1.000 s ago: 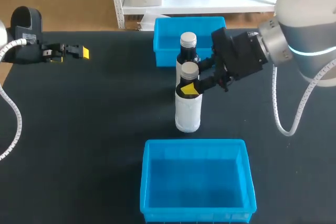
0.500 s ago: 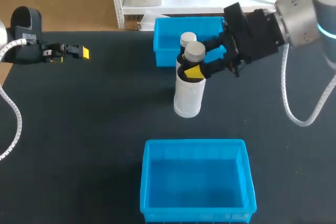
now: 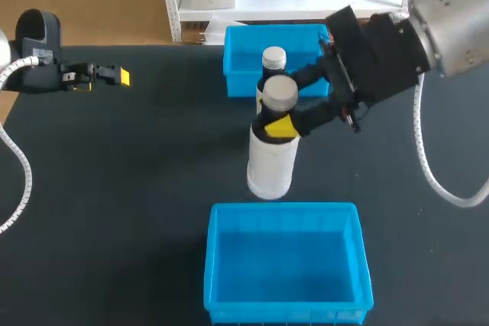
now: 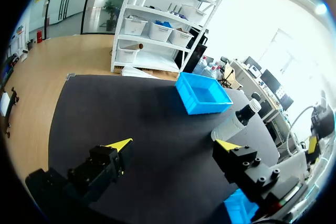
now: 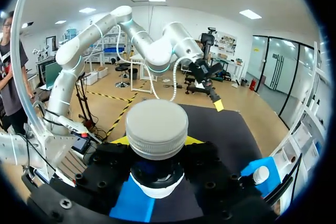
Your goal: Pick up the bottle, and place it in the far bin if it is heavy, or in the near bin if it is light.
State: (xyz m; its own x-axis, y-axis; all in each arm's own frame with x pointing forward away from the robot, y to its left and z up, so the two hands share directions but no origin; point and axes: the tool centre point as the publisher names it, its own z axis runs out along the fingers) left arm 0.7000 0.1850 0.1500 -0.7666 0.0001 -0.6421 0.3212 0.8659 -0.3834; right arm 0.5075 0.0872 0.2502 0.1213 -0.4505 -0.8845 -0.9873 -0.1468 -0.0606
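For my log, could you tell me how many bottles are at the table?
2. The white bottle is held by its neck in the right gripper, beyond the near bin; the dark bottle stands behind it by the far bin. None seems hidden.

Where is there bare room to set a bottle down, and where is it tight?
Bare table lies between the left gripper and the white bottle, and either side of the empty near bin. It is tight before the far bin: the dark bottle stands there, with the right gripper shut on the white one close by.
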